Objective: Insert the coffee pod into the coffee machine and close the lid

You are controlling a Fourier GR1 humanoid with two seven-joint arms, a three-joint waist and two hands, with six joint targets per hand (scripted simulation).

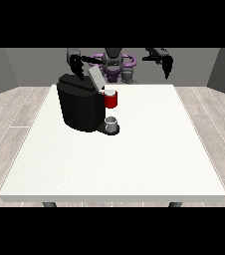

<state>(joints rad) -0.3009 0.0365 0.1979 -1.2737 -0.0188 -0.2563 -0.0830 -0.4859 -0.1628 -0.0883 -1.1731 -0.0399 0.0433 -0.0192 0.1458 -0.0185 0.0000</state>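
Bench [134,164] is big and white, and there isn't much on it, so the count is quick. One black coffee machine [79,107] sits toward the back on the view's left. Its lid [95,77] is one grey flap, tilted up and open. One red part [111,99] sticks out of the machine's front at the top; can't tell if that's the pod or part of the brewer, so the pod's exact spot is a guess I won't make. One small grey cup [111,123] sits on the machine's base right under that red part.

Two hands, both black. The hand at the view's left [76,66] hangs just above the machine's back edge, near the lid, and whether it touches anything isn't clear. The hand at the view's right [167,65] is up in the air, well apart from the machine, holding nothing, fingers hanging down relaxed. Fingers on the left-side one are too small to read.
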